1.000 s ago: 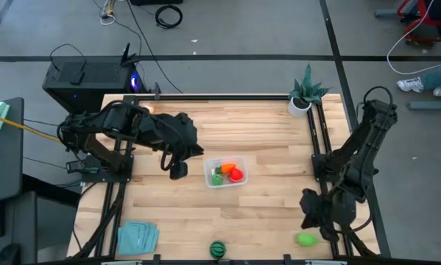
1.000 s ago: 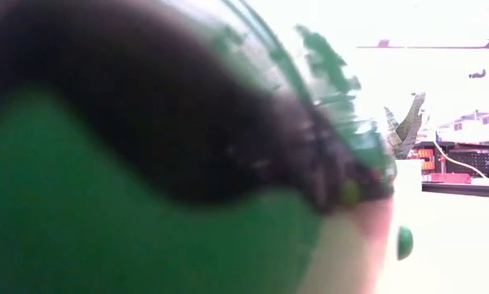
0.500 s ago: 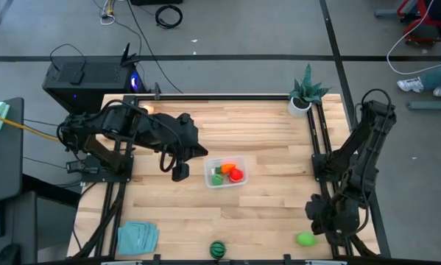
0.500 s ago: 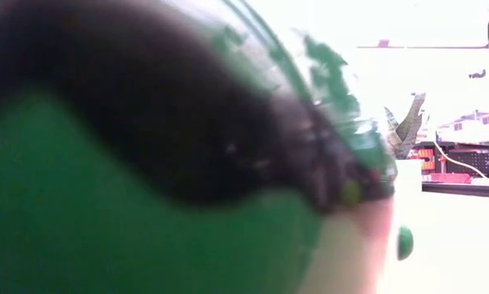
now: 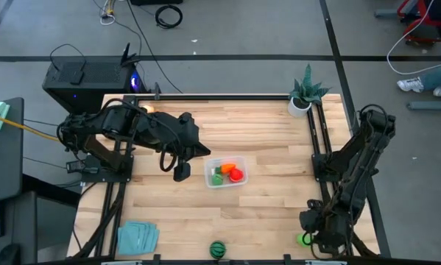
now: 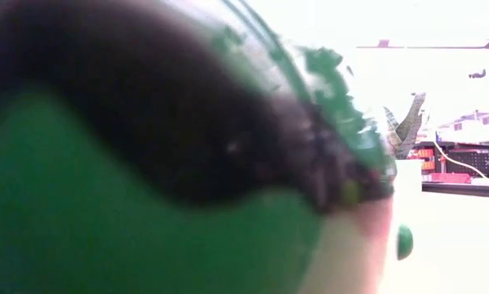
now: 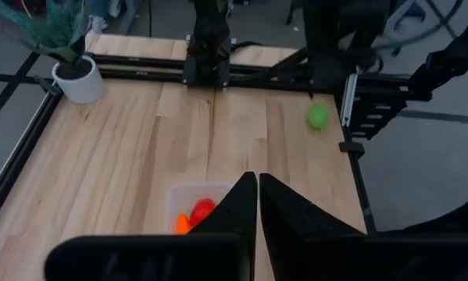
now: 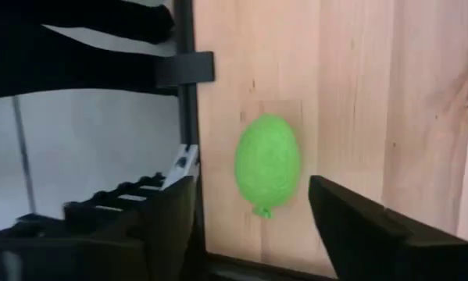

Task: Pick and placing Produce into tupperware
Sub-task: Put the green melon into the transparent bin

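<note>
Between the spread fingers of the right gripper (image 8: pixel 253 226): green piece (image 8: pixel 267 162), on bare wood. Beyond the pressed-together left gripper (image 7: pixel 257 204): tupperware (image 5: pixel 225 174) holding carrot, red and green pieces.

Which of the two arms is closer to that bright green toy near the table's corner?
The right. Its gripper hangs over the green toy, open jaws either side. The left gripper is far off, shut, beside the clear container.

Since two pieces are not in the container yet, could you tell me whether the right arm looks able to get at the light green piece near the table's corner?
Probably yes. The right end effector is open right over the light green piece, which lies alone on bare wood between the fingers, with only the table's frame rail close beside it.
</note>
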Controlling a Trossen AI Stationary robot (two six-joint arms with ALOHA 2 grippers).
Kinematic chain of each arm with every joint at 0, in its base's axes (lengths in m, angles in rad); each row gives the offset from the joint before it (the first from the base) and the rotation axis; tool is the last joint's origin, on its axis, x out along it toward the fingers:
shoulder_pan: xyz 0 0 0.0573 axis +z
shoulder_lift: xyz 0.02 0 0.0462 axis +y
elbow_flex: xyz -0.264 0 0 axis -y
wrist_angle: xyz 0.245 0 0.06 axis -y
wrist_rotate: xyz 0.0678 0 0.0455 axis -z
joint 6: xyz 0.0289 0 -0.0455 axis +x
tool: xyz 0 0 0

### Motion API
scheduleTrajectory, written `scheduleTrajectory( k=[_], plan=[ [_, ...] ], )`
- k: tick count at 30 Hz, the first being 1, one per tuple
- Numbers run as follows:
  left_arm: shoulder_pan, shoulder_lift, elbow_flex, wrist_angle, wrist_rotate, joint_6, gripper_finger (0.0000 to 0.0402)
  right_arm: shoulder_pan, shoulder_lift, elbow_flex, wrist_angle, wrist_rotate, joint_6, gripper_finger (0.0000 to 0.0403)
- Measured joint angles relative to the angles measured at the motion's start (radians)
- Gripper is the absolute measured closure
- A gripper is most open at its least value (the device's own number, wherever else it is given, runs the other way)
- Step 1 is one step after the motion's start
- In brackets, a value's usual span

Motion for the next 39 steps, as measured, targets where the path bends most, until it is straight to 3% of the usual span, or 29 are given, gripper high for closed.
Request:
scheduleTrajectory(
  k=[11,39],
  plan=[
    [0.0,0.0,0.0,0.007,0.0,0.001,0.0385,0.0,0.12,0.0,0.138,0.001,0.037,0.0083],
    [0.0,0.0,0.0,0.005,0.0,-0.007,0.0385,0.019,0.164,-0.003,0.113,0.066,0.104,0.0089]
  ],
)
